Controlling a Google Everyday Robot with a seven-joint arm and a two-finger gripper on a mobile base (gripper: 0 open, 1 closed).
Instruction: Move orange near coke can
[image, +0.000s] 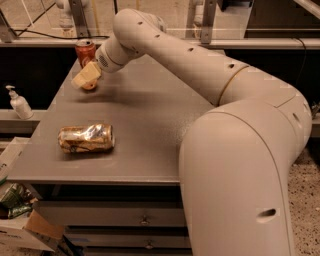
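The red coke can (85, 51) stands upright at the far left corner of the grey table (150, 130). The orange (90, 86) is just in front of the can, low at the table surface, mostly hidden behind my gripper (84, 78). The gripper reaches in from the right on the long cream arm (190, 55) and sits right at the orange, a few centimetres from the can.
A crushed gold-and-silver can (86, 138) lies on its side at the table's front left. A white soap dispenser (20, 104) stands on a ledge left of the table. Boxes and clutter (20, 220) sit on the floor at lower left. The arm's big base fills the right.
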